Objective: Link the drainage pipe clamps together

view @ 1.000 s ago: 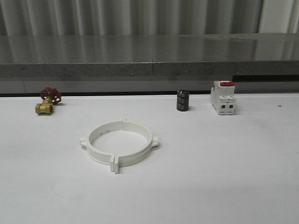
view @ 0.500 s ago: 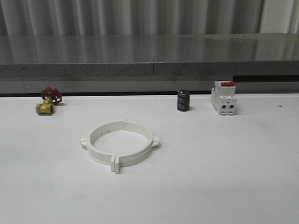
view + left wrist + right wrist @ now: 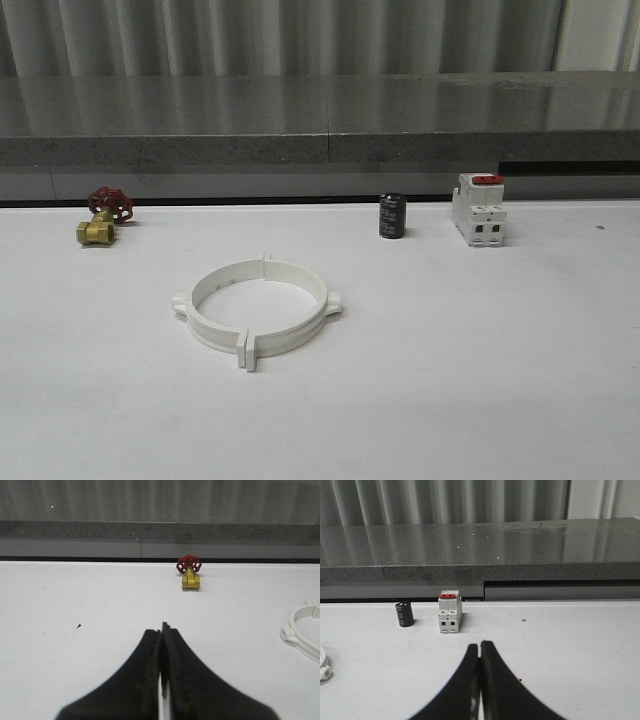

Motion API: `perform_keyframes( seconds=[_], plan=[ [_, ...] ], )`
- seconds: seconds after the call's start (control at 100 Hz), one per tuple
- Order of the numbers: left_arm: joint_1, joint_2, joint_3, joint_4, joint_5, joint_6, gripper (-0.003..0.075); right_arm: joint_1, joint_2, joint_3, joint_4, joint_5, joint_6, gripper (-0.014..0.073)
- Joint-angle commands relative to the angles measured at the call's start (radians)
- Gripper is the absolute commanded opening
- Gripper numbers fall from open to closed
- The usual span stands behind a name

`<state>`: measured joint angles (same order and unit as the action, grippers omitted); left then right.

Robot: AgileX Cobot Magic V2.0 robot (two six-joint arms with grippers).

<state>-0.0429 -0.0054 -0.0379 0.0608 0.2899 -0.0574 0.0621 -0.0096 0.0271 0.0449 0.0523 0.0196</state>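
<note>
Fingers pressed together, empty, both arms: left gripper (image 3: 162, 630), right gripper (image 3: 479, 647). Drainage pipe clamps (image 3: 256, 306) already ringed on counter (image 3: 480, 340), between and ahead; likely task finished.

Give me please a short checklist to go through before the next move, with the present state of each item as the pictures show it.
1. Two clamp halves meet to form one ring: ok, tabs meet at the near and far joints.
2. Joints fully locked: cannot tell, no view shows the tabs closely enough.
3. Ring lies flat on the table: ok.
4. Left hand off the ring: ok, shut on nothing, pointing toward the brass valve.
5. Right hand off the ring: ok, shut on nothing, pointing toward the breaker.
6. Valve, black cylinder and breaker stand apart from the ring: ok, all sit near the far edge.
</note>
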Motion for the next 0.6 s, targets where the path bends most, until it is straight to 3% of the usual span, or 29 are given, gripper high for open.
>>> perform_keyframes(
  seconds=[0.0, 0.23, 0.59],
  plan=[
    [0.001, -0.022, 0.008, 0.004, -0.163, -0.017, -0.0021, -0.004, -0.014, -0.016, 0.005, -0.083, -0.003, -0.0066],
    [0.001, -0.024, 0.084, 0.004, -0.29, -0.017, -0.0021, -0.004, -0.014, -0.016, 0.005, -0.083, -0.003, -0.0066],
    [0.001, -0.024, 0.084, 0.004, -0.298, -0.017, -0.0021, -0.004, -0.014, -0.016, 0.005, -0.083, -0.003, -0.0066]
  ],
)
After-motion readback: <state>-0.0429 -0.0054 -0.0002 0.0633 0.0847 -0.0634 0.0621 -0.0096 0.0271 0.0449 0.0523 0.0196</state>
